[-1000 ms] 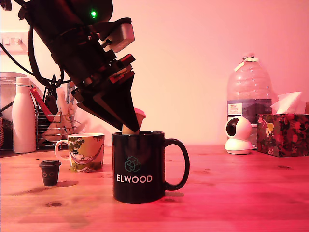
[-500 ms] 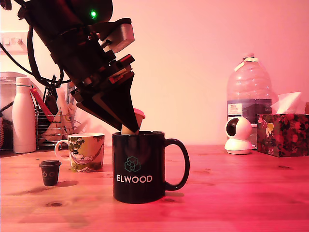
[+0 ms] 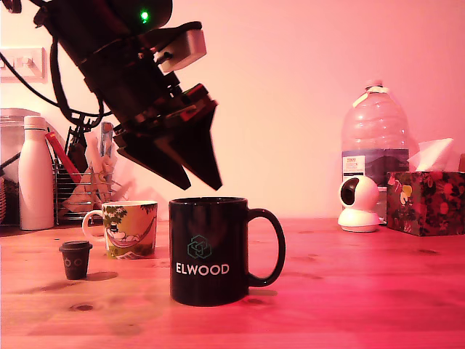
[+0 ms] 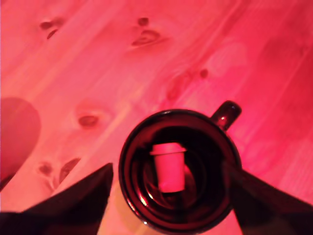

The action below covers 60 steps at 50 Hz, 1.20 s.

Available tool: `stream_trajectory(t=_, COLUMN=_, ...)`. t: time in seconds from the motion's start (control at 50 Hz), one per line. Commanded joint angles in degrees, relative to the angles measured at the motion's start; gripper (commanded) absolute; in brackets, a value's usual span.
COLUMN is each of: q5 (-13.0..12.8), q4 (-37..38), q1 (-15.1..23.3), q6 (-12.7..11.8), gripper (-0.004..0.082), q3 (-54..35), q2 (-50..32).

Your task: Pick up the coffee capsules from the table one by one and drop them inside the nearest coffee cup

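My gripper (image 3: 203, 186) hangs open just above the black "ELWOOD" mug (image 3: 211, 251), with nothing between its fingers. In the wrist view the cream-white coffee capsule (image 4: 168, 166) lies on its side at the bottom of that mug (image 4: 128, 142), between the two dark fingers (image 4: 73, 205). A small dark capsule (image 3: 75, 259) stands upright on the wooden table (image 3: 349, 291) at the exterior view's left. Between it and the black mug, a little further back, stands a cream illustrated mug (image 3: 131, 229).
At the back on the exterior view's left are a white bottle (image 3: 35, 173) and a wire rack (image 3: 80, 182). On the right stand a large water bottle (image 3: 375, 145), a white round camera (image 3: 360, 203) and a floral tissue box (image 3: 429, 200).
The gripper has opened and risen slightly. The cream capsule it held over the black mug's rim has dropped inside the mug.
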Motion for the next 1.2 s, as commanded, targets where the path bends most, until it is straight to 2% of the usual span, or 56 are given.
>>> stream_trajectory(t=0.0, q5=0.0, q4=0.0, q1=-0.3, q6=0.2, gripper=0.0619, q3=0.4, q2=-1.5)
stream_trajectory(t=0.06, q5=-0.1, q4=0.0, q1=-0.3, q6=0.2, gripper=0.0539, q3=0.4, q2=-3.0)
stream_trajectory(t=0.12, q5=-0.1, q4=0.0, q1=-0.3, q6=0.2, gripper=0.0410, q3=0.4, q2=-5.0)
stream_trajectory(t=0.26, q5=0.0, q4=-4.1, q1=-0.2, q6=0.0, gripper=-0.0031, q3=0.4, q2=-9.7)
stream_trajectory(t=0.38, q5=-0.5, q4=-6.4, q1=0.1, q6=-0.5, gripper=-0.0014, q3=0.0, q2=-12.2)
stream_trajectory(t=0.4, q5=-0.6, q4=-6.4, q1=0.2, q6=-1.7, gripper=-0.0014, q3=-0.3, q2=-12.5)
stream_trajectory(t=0.52, q5=-0.7, q4=-5.4, q1=1.3, q6=-2.3, gripper=-0.0014, q3=-3.2, q2=-14.5)
stream_trajectory(t=0.54, q5=-0.8, q4=-5.1, q1=1.4, q6=-3.3, gripper=-0.0014, q3=-3.9, q2=-14.8)
stream_trajectory(t=0.6, q5=-1.2, q4=-4.1, q1=1.8, q6=-3.7, gripper=-0.0014, q3=-6.1, q2=-16.0)
stream_trajectory(t=0.72, q5=-2.3, q4=0.7, q1=2.1, q6=-5.0, gripper=-0.0014, q3=-11.4, q2=-18.9)
stream_trajectory(t=0.74, q5=-2.4, q4=1.6, q1=2.2, q6=-6.3, gripper=-0.0014, q3=-12.2, q2=-19.4)
stream_trajectory(t=0.94, q5=-4.3, q4=9.2, q1=3.7, q6=-7.9, gripper=-0.0014, q3=-20.9, q2=-24.4)
stream_trajectory(t=0.96, q5=-4.5, q4=10.0, q1=3.9, q6=-8.9, gripper=-0.0014, q3=-21.8, q2=-24.9)
stream_trajectory(t=1.0, q5=-4.9, q4=11.4, q1=4.3, q6=-8.9, gripper=-0.0014, q3=-23.4, q2=-25.7)
stream_trajectory(t=1.02, q5=-4.9, q4=12.3, q1=4.5, q6=-9.7, gripper=-0.0014, q3=-24.3, q2=-26.2)
stream_trajectory(t=1.08, q5=-5.1, q4=14.3, q1=5.4, q6=-9.7, gripper=-0.0014, q3=-26.8, q2=-27.3)
stream_trajectory(t=1.1, q5=-5.1, q4=15.0, q1=5.7, q6=-10.7, gripper=-0.0014, q3=-27.7, q2=-27.7)
stream_trajectory(t=1.18, q5=-5.1, q4=17.7, q1=7.2, q6=-10.8, gripper=-0.0014, q3=-31.1, q2=-29.2)
